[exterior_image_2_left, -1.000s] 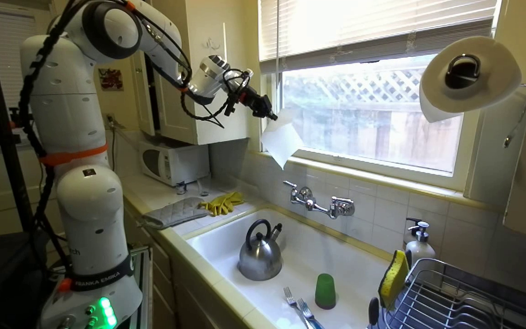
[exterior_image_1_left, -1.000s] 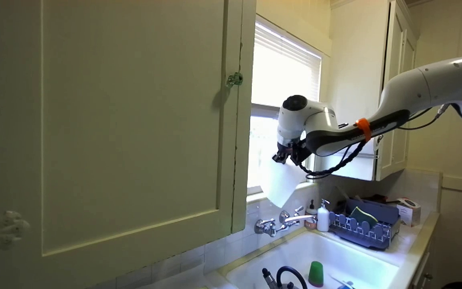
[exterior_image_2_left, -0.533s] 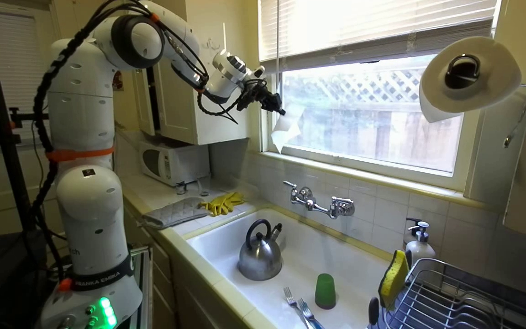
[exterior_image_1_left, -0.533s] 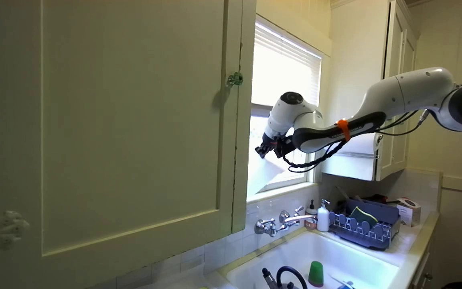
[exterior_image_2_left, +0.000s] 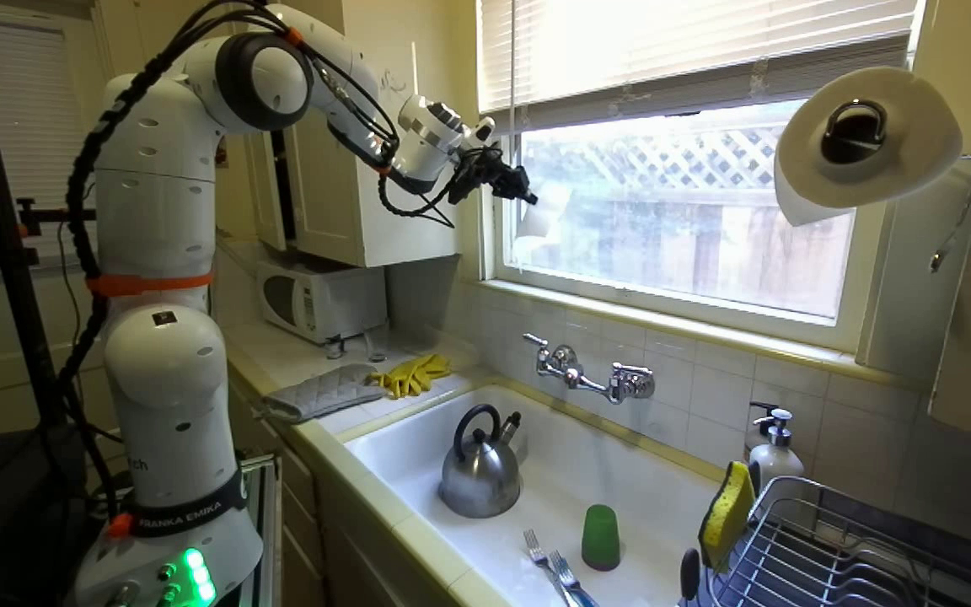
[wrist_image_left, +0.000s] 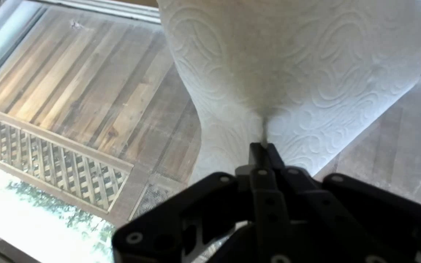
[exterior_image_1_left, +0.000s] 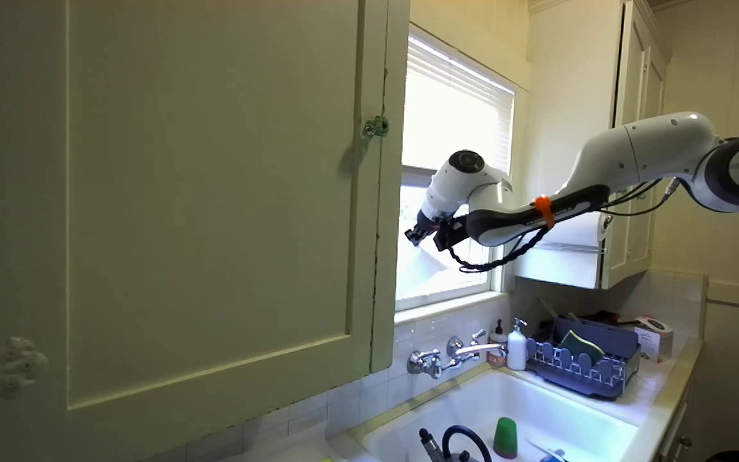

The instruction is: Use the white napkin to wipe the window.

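The white napkin point(wrist_image_left: 305, 73) is an embossed paper sheet. It hangs from my gripper point(wrist_image_left: 264, 146), whose fingertips are pinched together on one edge of it. In an exterior view the napkin point(exterior_image_2_left: 541, 217) is in front of the left part of the window point(exterior_image_2_left: 688, 202), beside the frame. The gripper point(exterior_image_2_left: 532, 199) points at the glass; whether the napkin or fingertips touch it I cannot tell. In an exterior view the gripper point(exterior_image_1_left: 413, 237) is before the bright lower pane, and the napkin hardly stands out there. A fence shows through the glass in the wrist view.
A blind point(exterior_image_2_left: 688, 51) covers the window's upper part. A faucet point(exterior_image_2_left: 587, 375) is on the tiles below the sill point(exterior_image_2_left: 671, 324). The sink holds a kettle point(exterior_image_2_left: 480, 476), a green cup point(exterior_image_2_left: 600, 537) and forks. A paper towel roll point(exterior_image_2_left: 898, 139) hangs at right. A cabinet point(exterior_image_2_left: 405, 169) is beside the arm.
The arm has reached forward and slightly up toward the window. The gripper tilts more toward the glass, and the napkin has risen from sill level to in front of the lower pane.
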Motion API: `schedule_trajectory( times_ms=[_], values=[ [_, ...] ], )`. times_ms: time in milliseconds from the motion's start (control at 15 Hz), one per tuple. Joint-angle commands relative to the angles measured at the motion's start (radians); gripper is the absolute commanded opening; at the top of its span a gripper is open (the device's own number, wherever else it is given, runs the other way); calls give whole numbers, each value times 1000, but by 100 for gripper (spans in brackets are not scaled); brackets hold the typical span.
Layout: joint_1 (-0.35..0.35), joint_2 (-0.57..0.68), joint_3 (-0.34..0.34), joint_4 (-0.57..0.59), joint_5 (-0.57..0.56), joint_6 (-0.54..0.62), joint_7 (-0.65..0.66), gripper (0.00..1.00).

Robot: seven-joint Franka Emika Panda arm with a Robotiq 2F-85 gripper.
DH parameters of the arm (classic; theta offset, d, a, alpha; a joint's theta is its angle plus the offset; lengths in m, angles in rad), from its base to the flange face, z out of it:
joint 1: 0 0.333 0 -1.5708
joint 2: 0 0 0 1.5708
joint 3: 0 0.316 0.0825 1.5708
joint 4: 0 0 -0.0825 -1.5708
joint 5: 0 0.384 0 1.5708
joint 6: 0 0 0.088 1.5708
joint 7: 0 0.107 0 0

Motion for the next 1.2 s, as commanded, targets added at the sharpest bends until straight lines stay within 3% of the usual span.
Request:
schedule_trajectory(
  times_ms=[0, 267, 600, 1133],
  values=[
    [4, 66, -46, 71, -163, 102, 156, 0],
    [10, 142, -76, 159, -329, 147, 339, 0],
    [11, 217, -82, 247, -444, 151, 452, 0],
    [8, 319, -75, 351, -473, 144, 470, 0]
  ],
)
